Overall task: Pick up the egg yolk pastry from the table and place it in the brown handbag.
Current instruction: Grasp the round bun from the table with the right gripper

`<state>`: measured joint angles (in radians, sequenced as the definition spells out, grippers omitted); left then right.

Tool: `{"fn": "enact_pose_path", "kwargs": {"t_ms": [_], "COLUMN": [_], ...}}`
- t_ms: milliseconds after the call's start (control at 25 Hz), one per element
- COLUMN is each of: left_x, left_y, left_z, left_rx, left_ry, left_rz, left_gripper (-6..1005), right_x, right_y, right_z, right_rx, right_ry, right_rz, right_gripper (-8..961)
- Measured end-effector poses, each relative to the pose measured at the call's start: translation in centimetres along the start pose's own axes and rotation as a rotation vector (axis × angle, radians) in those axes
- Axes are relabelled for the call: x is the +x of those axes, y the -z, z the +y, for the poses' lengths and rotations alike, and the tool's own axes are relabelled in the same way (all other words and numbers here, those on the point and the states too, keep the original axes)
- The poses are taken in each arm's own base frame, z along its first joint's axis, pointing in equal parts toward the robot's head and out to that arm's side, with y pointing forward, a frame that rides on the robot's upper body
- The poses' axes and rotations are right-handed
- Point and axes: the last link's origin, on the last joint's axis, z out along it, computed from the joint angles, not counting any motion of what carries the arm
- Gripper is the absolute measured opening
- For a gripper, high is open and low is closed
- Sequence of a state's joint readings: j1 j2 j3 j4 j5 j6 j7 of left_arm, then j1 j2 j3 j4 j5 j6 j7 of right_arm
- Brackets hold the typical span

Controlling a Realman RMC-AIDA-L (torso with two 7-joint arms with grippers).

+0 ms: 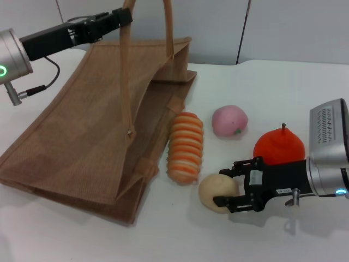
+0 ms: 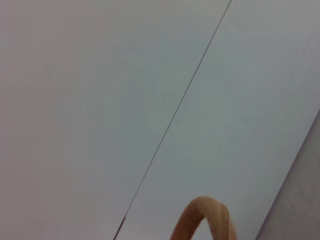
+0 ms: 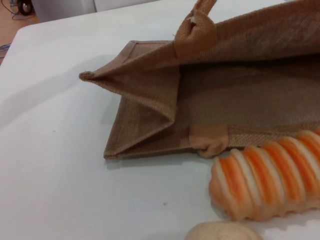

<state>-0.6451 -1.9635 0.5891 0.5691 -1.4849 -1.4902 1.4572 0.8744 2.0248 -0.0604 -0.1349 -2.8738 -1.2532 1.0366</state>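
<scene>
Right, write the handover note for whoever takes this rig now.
Left gripper: raised at the brown handbag, shut on one handle, holding the mouth open.
Right gripper: low on the table, open around the egg yolk pastry, not yet lifted.
Pastry sits beside the striped bread roll, near the bag's open side.
Done: bag held open, approach made.
Left: close, lift, place pastry in the bag.

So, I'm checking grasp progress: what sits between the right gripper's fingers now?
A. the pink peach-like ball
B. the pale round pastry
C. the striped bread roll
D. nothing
B: in the head view the right gripper has its fingers either side of the egg yolk pastry on the table.
</scene>
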Motion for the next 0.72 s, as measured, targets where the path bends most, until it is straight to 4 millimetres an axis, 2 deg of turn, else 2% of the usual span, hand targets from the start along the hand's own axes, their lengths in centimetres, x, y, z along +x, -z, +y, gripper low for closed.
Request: {"fn": "enact_pose_path", "kwargs": {"t_ms": [160, 720], "left_x": [-0.02, 0.49], "left_y": [0.03, 0.46], "left_z": [0.02, 0.81], "left_rx": [-0.001, -0.061], "left_ry": [0.002, 0.004], "left_rz": [0.000, 0.027], "left_gripper": [114, 114], "right_x": [0.17, -0.08], "right_y": [-0.01, -0.25], "right_z": [0.10, 0.33], "right_rx": [-0.012, -0.040], "right_ry": [0.011, 0.056], "right_rz": [0.020, 0.034], "right_gripper": [696, 639]}}
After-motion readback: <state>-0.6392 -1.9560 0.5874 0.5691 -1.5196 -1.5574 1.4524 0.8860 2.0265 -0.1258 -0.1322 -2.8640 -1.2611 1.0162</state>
